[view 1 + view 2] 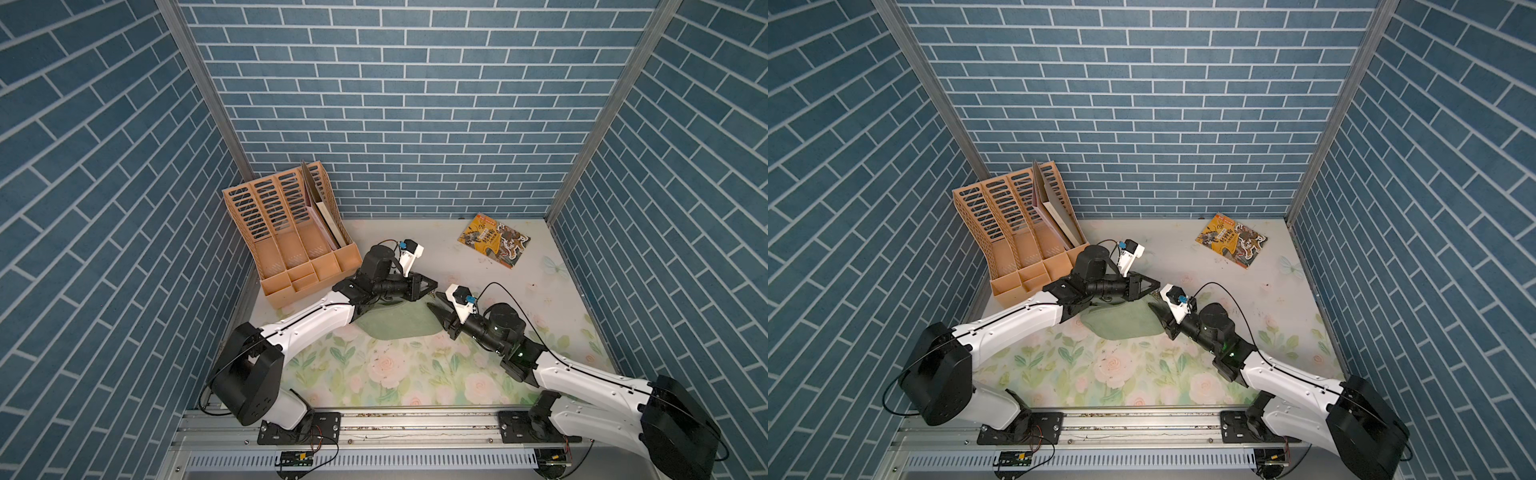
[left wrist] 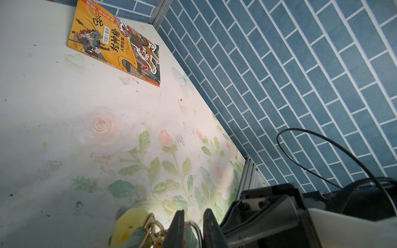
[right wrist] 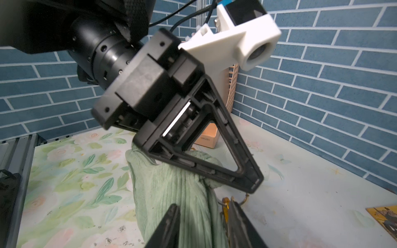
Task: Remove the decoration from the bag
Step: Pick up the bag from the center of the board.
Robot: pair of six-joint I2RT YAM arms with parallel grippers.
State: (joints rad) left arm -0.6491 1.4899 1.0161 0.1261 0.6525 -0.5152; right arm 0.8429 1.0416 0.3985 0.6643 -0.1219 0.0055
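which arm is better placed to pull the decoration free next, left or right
Left, probably: the left tool pinches the metal ring beside the yellow decoration, while the right tool stands open over the bag.

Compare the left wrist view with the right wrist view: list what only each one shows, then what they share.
Only the left wrist view: a yellow-green round decoration beside the gold metal rings, and the book with its cover nearly whole. Only the right wrist view: the peach file rack, the left gripper seen from outside, and the broad ribbed body of the green bag. Both: the rings, the book (merely a corner in the right wrist view), the floral table cover and the blue brick walls.
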